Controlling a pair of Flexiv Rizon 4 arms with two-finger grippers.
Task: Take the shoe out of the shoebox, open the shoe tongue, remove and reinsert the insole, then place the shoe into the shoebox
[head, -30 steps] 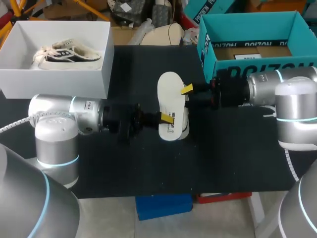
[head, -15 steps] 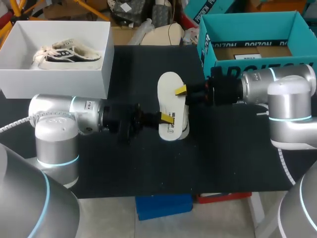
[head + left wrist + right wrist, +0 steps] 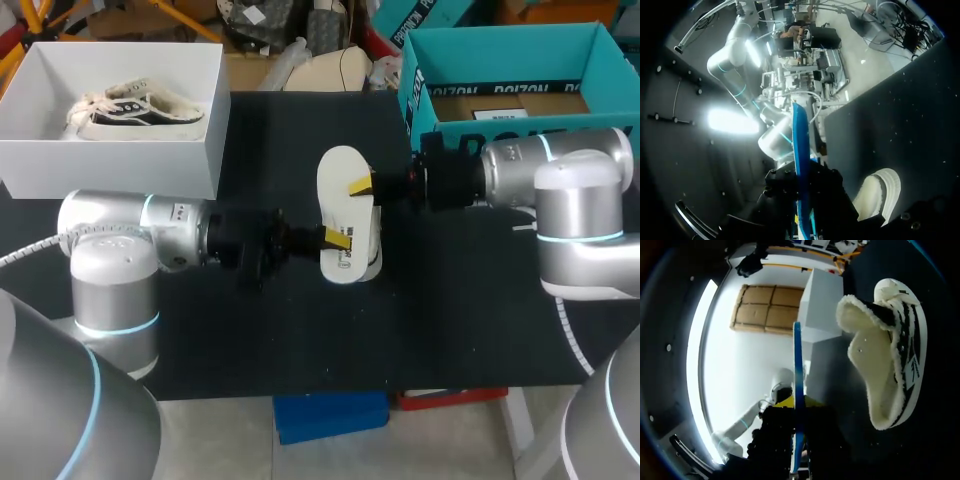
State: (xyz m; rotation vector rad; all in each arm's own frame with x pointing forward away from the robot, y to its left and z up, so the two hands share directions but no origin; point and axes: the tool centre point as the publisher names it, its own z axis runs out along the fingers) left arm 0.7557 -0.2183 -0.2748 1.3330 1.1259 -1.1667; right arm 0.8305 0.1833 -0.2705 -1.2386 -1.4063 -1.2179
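A white insole (image 3: pixel 340 170) with a blue underside hangs over the middle of the black table, held from two sides. My left gripper (image 3: pixel 338 238) is shut on its near end. My right gripper (image 3: pixel 360 186) is shut on its right edge. In the left wrist view the insole (image 3: pixel 799 145) stands edge-on between the fingers of that gripper (image 3: pixel 804 220). The right wrist view likewise shows its blue edge (image 3: pixel 798 370) rising from the right gripper (image 3: pixel 799 427). The fleece-lined shoe (image 3: pixel 373 252) lies on the table under the insole, largely hidden in the head view. The shoe (image 3: pixel 887 365) lies on its side beside the right gripper, and its toe (image 3: pixel 883 192) shows beside the left gripper.
An open white shoebox (image 3: pixel 190 150) with a second shoe (image 3: pixel 135 108) in it stands at the table's back left. An open teal shoebox (image 3: pixel 500 50) stands at the back right, just behind my right arm. Bare black table lies in front of the shoe.
My right gripper has moved left up to the insole and shut on its edge. The left gripper has kept still with the insole's near end in it.
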